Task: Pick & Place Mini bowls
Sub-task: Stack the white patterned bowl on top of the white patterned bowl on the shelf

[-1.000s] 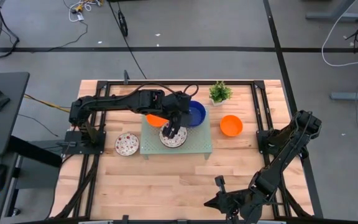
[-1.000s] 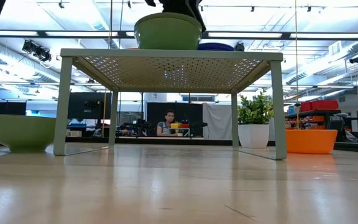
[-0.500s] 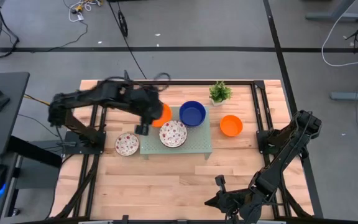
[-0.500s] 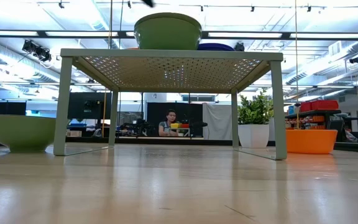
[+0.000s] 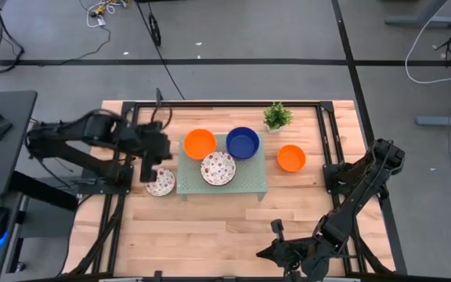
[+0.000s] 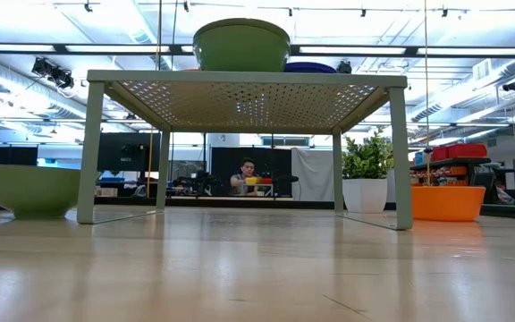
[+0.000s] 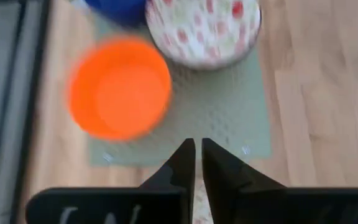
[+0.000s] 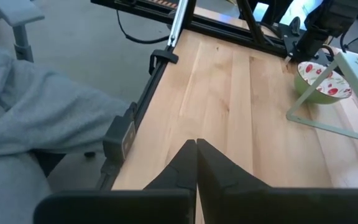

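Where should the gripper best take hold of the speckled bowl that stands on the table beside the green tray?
Probably on the rim of the speckled bowl, from straight above, one finger inside and one outside: it sits upright and open. Choose the side facing away from the tray, which stands close. The left gripper hovers nearby.

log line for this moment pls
left gripper: shut, empty, above speckled bowl beside tray | right gripper: shut, parked | tray: three bowls
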